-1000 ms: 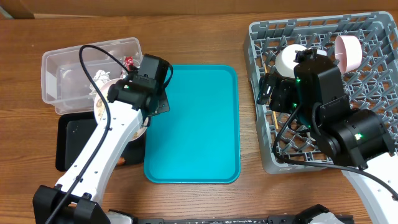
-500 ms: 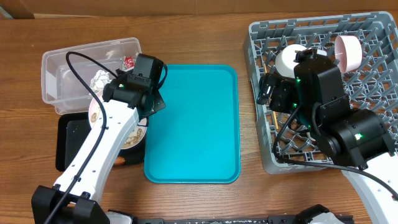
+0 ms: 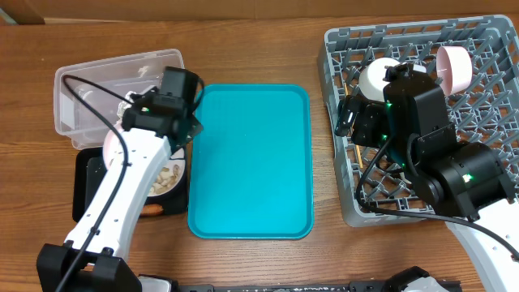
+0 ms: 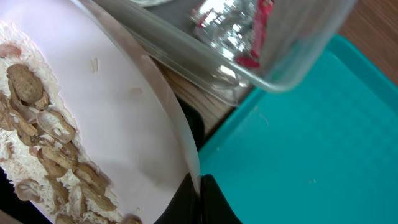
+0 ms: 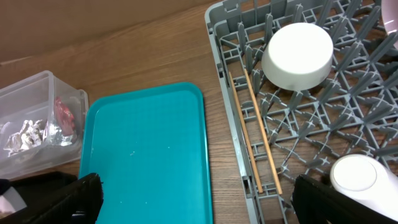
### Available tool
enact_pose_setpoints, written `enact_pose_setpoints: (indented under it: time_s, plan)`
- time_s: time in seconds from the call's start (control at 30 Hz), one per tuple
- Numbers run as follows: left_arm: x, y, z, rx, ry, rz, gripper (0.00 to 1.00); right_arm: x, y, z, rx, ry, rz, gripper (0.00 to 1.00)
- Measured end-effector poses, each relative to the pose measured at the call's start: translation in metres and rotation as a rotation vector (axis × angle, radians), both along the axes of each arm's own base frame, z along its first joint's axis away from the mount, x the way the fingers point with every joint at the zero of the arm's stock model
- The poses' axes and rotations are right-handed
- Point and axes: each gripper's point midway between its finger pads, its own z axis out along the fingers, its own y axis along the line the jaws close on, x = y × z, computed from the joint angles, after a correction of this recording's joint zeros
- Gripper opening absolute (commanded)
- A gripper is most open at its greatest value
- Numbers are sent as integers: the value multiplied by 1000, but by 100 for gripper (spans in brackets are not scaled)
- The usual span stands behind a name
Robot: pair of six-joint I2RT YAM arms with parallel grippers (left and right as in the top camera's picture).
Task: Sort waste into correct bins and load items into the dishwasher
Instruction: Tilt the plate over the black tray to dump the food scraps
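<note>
Your left gripper (image 4: 198,194): jaws closed tight on rim of white plate (image 4: 124,118). Plate tilted over black tray (image 3: 91,191), near left; beige scraps (image 4: 43,143) heaped along one side of it. Clear tub (image 3: 66,81), far left, holds silvery wrapper (image 4: 227,28) and red packet (image 4: 261,25). Your right gripper (image 5: 196,183): spread wide, holding nothing, above dish rack (image 3: 340,39) at right. Rack carries white bowl (image 5: 297,55), chopsticks (image 5: 255,134), pink bowl (image 3: 454,66), small cup (image 5: 354,177).

Bright, even light casts only soft shadows in every view, while glare sparkles on the wrapper (image 4: 230,28) at upper middle and the close plate (image 4: 124,118) blurs at its rim.
</note>
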Motion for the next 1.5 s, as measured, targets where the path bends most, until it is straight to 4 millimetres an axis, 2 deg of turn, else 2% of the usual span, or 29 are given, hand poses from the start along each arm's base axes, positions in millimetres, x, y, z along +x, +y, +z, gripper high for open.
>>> enact_pose_setpoints:
  time_s: [0.13,0.23,0.5,0.77,1.0,1.23,1.5]
  plan:
    - [7,16,1,-22,-24,45,4,0,0,0,0,0,0,100]
    - [13,20,3,-48,-45,48,4,0,0,0,0,0,0,100]
    - [21,12,9,-97,-81,-11,4,0,0,0,0,0,0,100]
    - [15,9,54,-113,-215,-49,4,0,0,0,0,0,0,100]
    - [9,8,75,-114,-274,-73,5,0,0,0,0,0,0,100]
    - [7,7,72,-119,-267,-81,5,0,0,0,0,0,0,100]
    - [0,13,48,-153,-216,-63,4,0,0,0,0,0,0,100]
